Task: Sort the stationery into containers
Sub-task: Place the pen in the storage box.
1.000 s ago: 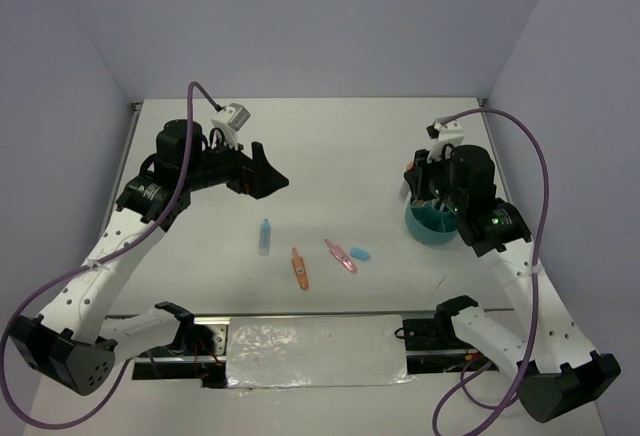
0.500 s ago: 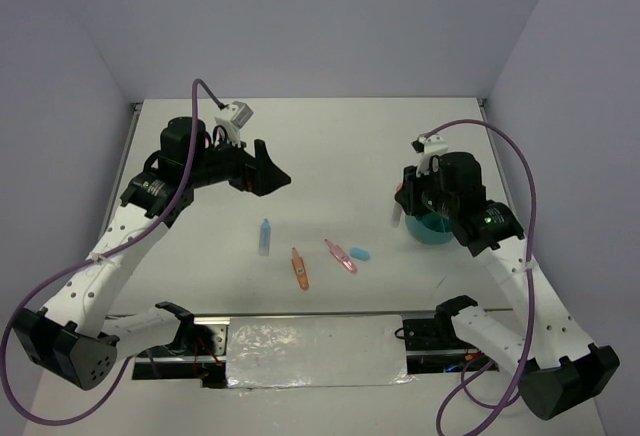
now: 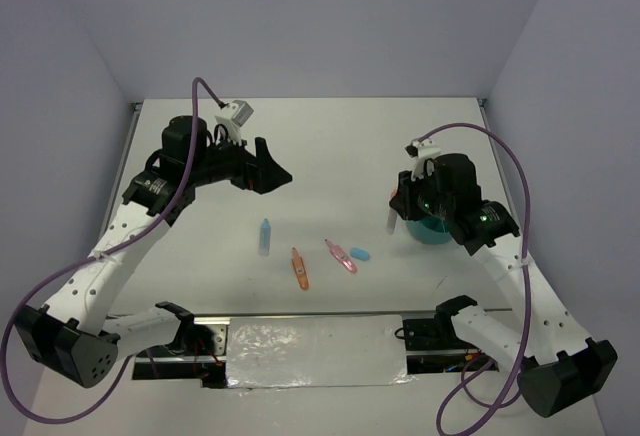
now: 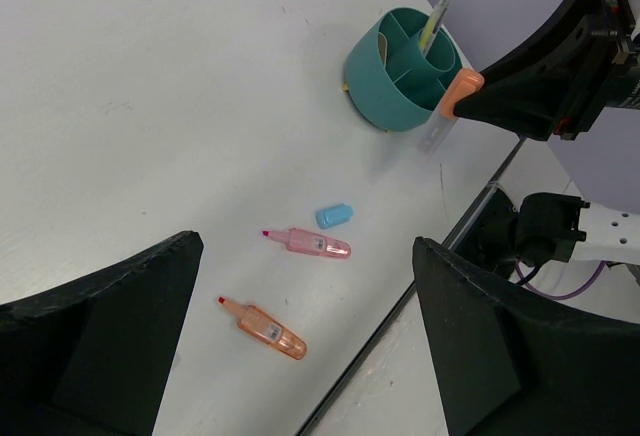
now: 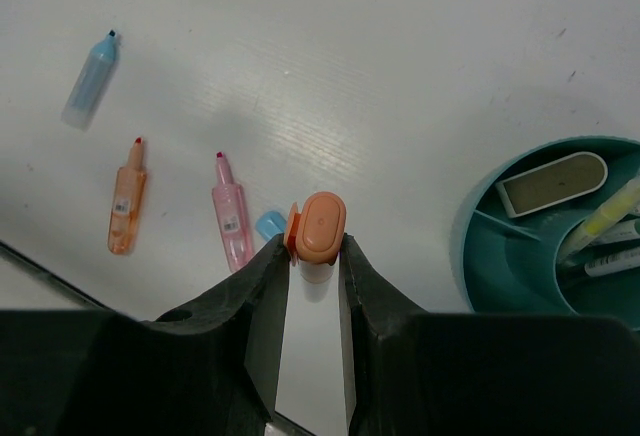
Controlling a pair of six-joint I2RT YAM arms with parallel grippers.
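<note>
Right pincer (image 5: pixel 312 256) withdrew, clasping orange-capped marker (image 5: pixel 320 228).

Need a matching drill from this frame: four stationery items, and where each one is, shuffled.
Items
1. orange-capped whitish marker
2. small light blue cap
3. thin yellow pen
4. pale blue tube-shaped marker

Places
A. standing in the round teal plastic cup
B. lying on the white table, leftmost loose item in the top view
C. clamped in the right gripper, off the table
D. lying on the table beside the blunt end of the pink highlighter

Pairs: 1-C, 2-D, 3-A, 4-B
</note>
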